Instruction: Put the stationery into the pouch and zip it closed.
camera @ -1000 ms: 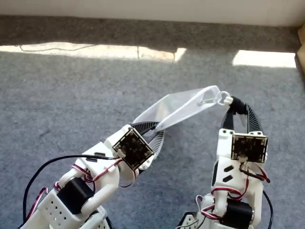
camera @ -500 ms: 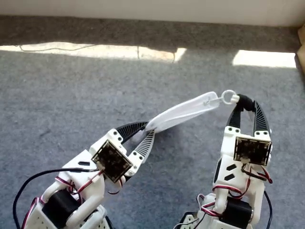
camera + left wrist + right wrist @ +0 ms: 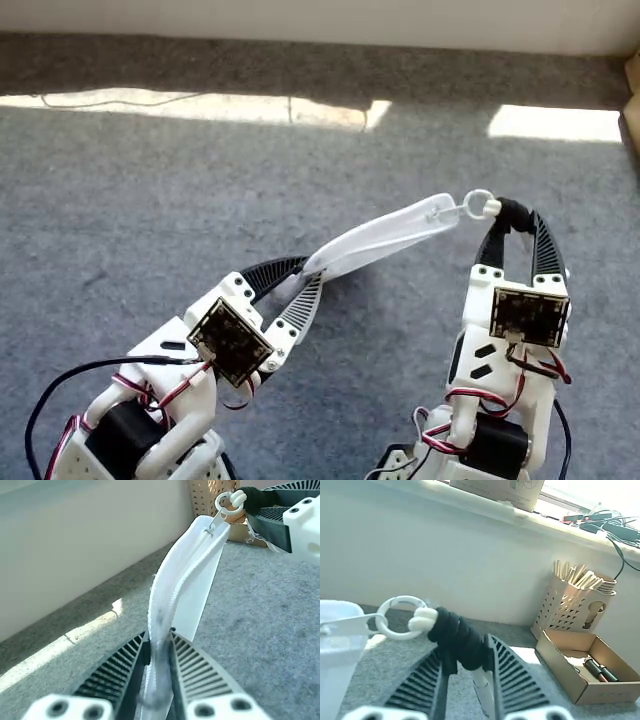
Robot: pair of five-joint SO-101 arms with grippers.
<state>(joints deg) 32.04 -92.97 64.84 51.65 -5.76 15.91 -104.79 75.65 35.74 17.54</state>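
Left pincer (image 3: 308, 272), right pincer (image 3: 512, 214): both closed.

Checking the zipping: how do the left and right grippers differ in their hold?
The left gripper clamps the white pouch by its end; the right gripper clamps only the black pull tab on the zipper ring. In the high view the left gripper points diagonally, the right gripper straight ahead. Both are shut, the pouch stretched between them.

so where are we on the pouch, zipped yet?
Done, apparently: zipper teeth look closed along the pouch, slider at the far end. In hand: left gripper clamps one end, right gripper holds the black pull by the ring. Remaining: release. Contents hard to make out.
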